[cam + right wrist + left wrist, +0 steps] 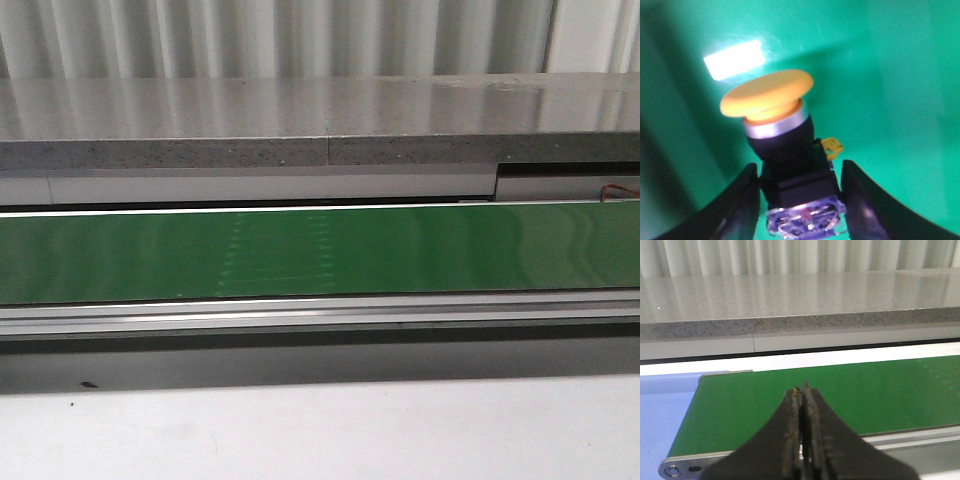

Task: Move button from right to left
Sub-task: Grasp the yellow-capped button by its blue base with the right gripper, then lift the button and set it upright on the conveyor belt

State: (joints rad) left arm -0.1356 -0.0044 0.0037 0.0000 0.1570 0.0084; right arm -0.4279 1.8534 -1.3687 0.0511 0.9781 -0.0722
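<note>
The button (767, 92) shows only in the right wrist view. It has a round yellow head, a silver ring, a dark collar and a blocky body (800, 192) with a clear bluish base. It lies over the green belt (890, 75). My right gripper (800, 170) has its two dark fingers pressed against both sides of the block body. My left gripper (802, 389) is shut and empty above the left end of the belt (880, 390). In the front view the belt (320, 252) is bare; neither gripper nor the button shows there.
A grey speckled counter (300, 120) runs behind the belt. An aluminium rail (320, 312) edges the belt's near side, with a white table surface (320, 430) in front. The belt's left end roller plate (675, 470) sits beside a pale blue surface (660, 410).
</note>
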